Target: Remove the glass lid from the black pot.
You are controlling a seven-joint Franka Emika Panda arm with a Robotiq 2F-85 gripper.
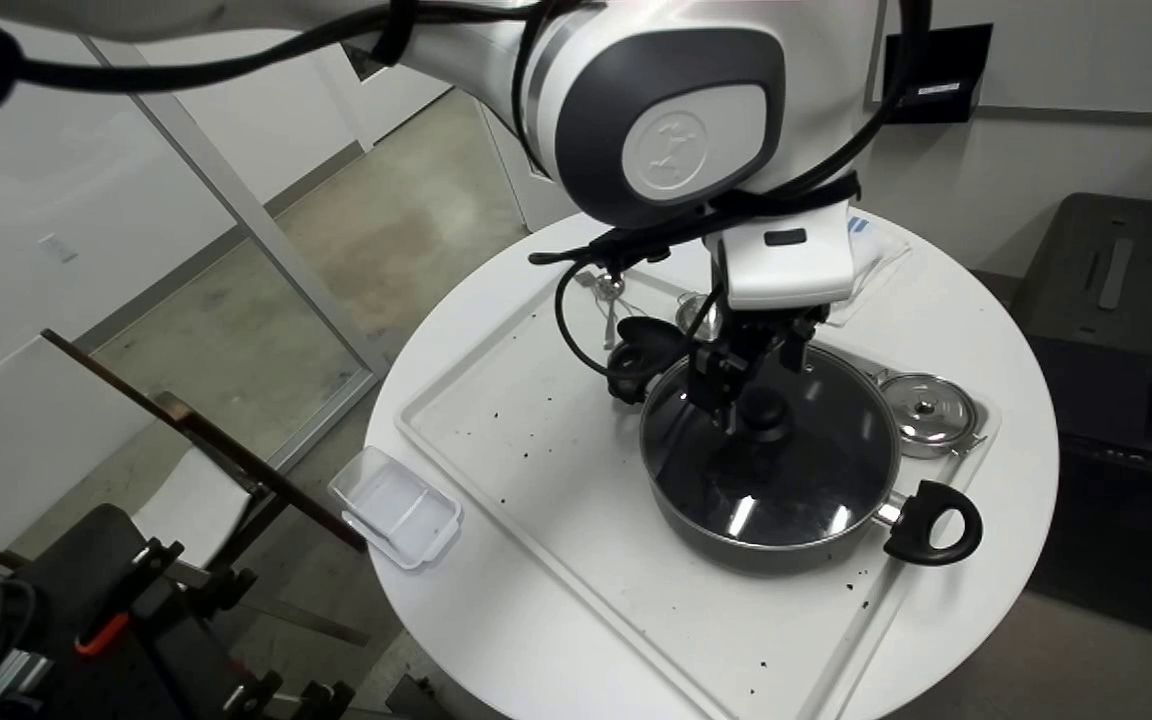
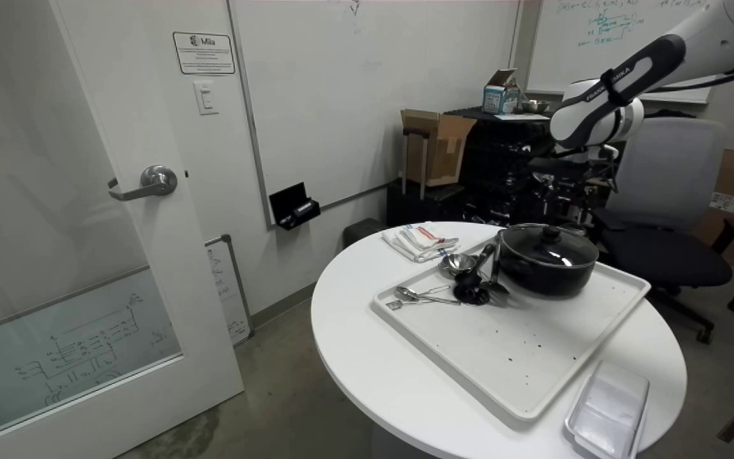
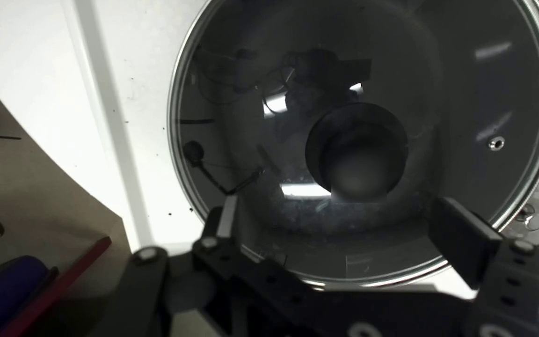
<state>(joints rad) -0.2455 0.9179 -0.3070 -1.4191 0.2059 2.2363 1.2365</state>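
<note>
The glass lid (image 1: 806,480) is seated on the black pot (image 2: 542,277), its black knob (image 3: 363,159) at centre. The gripper (image 3: 337,215) stands higher than the lid and apart from it, fingers (image 3: 456,243) spread wide and holding nothing. The pot sits near an edge of the tray (image 1: 556,480); one side handle (image 1: 914,530) projects across the rim. A wide stretch of tray floor lies between the pot and the clear divided container (image 1: 404,512), located near the edge of the table (image 1: 496,600). The pot's contents cannot be determined through the glass.
</note>
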